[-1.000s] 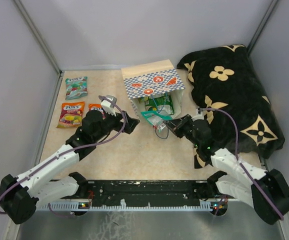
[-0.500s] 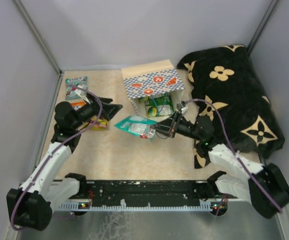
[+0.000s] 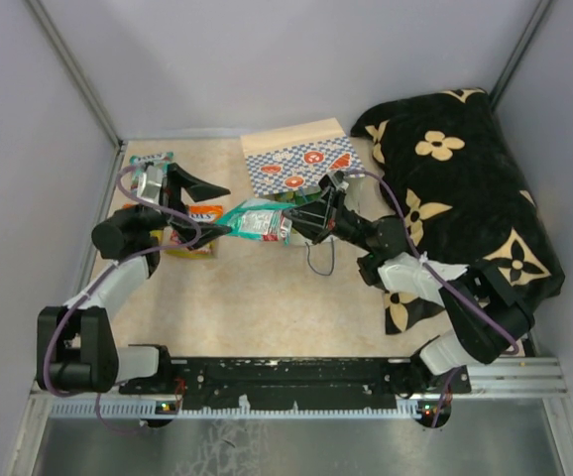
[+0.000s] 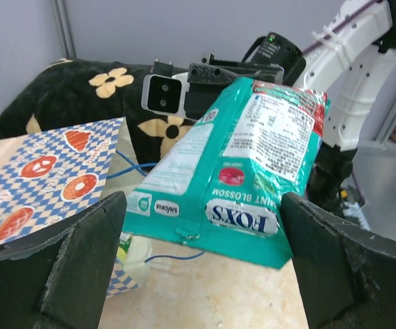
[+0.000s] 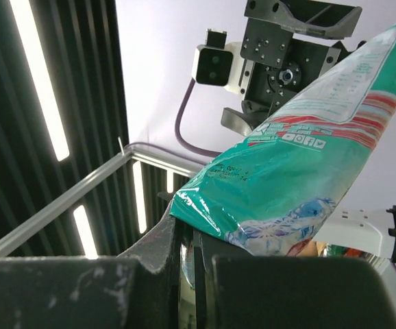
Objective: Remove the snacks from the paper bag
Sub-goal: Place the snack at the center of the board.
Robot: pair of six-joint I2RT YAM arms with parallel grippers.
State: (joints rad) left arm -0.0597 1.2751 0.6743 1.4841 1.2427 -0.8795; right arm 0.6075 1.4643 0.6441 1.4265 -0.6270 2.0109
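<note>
We see the paper bag lying on its side on the table, with its mouth facing the arm bases. The right arm covers most of that mouth, so we cannot tell what is still inside.

Just in front of the mouth, towards the bag's left corner, our right hand is clamped shut on one end of a teal snack packet. The right wrist view shows the packet's edge pinched between the two fingers. The packet sticks out leftward from the bag, tilted, and appears to be lifted off the table.

Our left hand is spread wide open at the packet's free end. In the left wrist view one finger stands on each side of the packet without touching it.

More snacks lie on the table left of the bag. Orange packets are partly hidden under the left arm, and a green-teal packet sits farther left, near the back.

A thin blue cord loops on the table in front of the bag. The black flowered cloth is heaped just to the bag's right.
</note>
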